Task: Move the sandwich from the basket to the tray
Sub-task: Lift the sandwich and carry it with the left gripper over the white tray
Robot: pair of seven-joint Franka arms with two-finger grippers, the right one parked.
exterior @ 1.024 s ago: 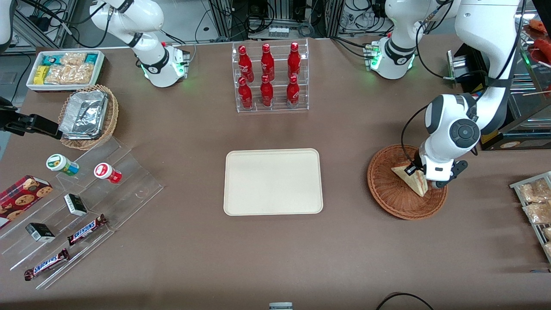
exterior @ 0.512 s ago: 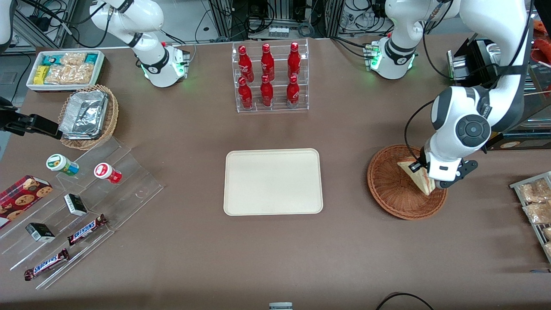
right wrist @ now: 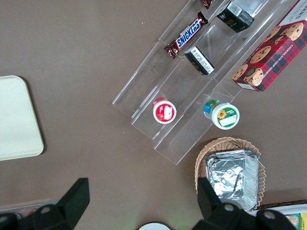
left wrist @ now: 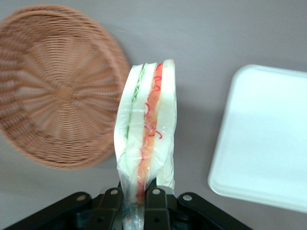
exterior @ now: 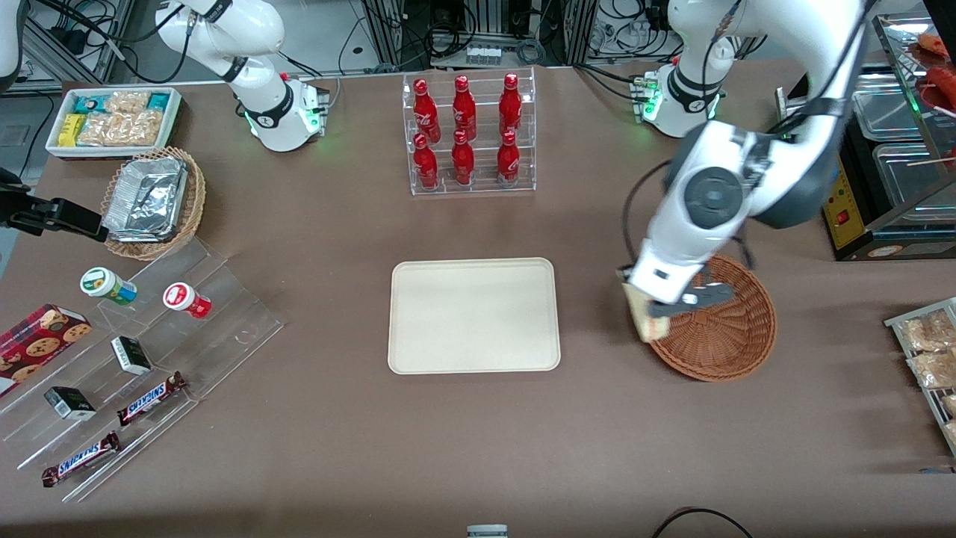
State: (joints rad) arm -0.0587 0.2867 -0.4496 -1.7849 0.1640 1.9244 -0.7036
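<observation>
So the claw is clamped on the sandwich, pinching the plastic wrap at one end, and the wedge hangs in the air above the rim of the basket, on the edge that faces the tray. In the wrist view the sandwich's long axis runs straight out away from the claw's fingers, cut edge facing the camera, so you can see the red and green filling stripes running lengthwise between the white bread slices. It sits over the strip of worktop between basket and tray, touching neither. The basket has nothing in it and nothing is on the tray. Readable stuff: two Snickers bars on the clear stepped rack toward the parked arm's end, plus a red plaid cookie box whose print reads "chocolate chip" something. The red bottles have white script too small to read.
</observation>
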